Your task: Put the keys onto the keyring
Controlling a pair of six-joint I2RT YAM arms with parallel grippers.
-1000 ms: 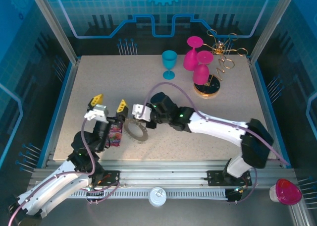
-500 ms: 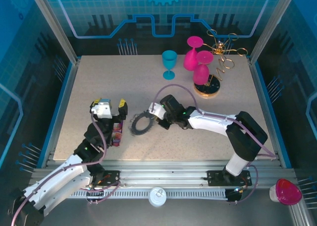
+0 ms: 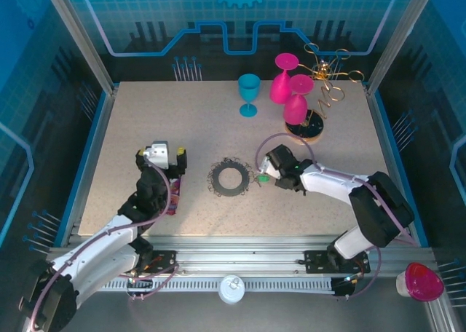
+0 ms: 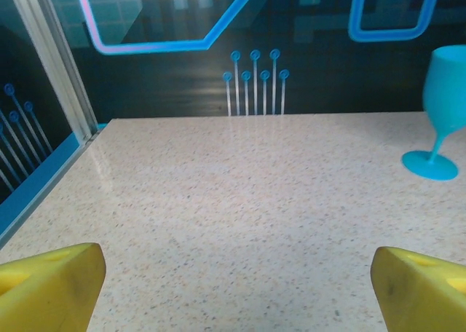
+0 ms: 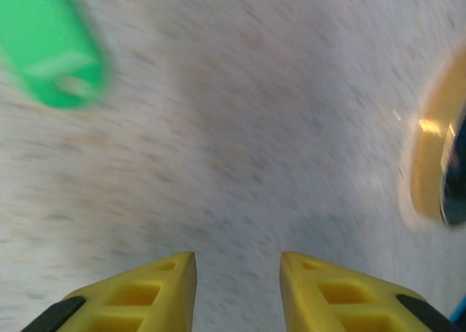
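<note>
The keyring (image 3: 231, 178), a flat dark ring with small wire loops round its rim, lies on the table's middle. A green-headed key (image 3: 263, 178) rests just right of it. In the right wrist view that key (image 5: 54, 62) is a blurred green shape at the upper left. My right gripper (image 3: 266, 168) hovers by the key, and its yellow fingers (image 5: 238, 255) stand apart with bare table between them. My left gripper (image 3: 162, 157) is left of the ring, spread wide (image 4: 237, 263) and holding nothing.
A blue goblet (image 3: 248, 93) (image 4: 440, 113) stands at the back. Two pink goblets (image 3: 290, 88) hang by a gold wire stand (image 3: 324, 88) on a round base (image 3: 304, 130) (image 5: 437, 172). A small pink-purple item (image 3: 173, 194) lies under my left arm.
My right gripper has opened and let go of the keyring, then drawn back to the right. The ring now lies flat, further right. My left gripper has moved lower.
</note>
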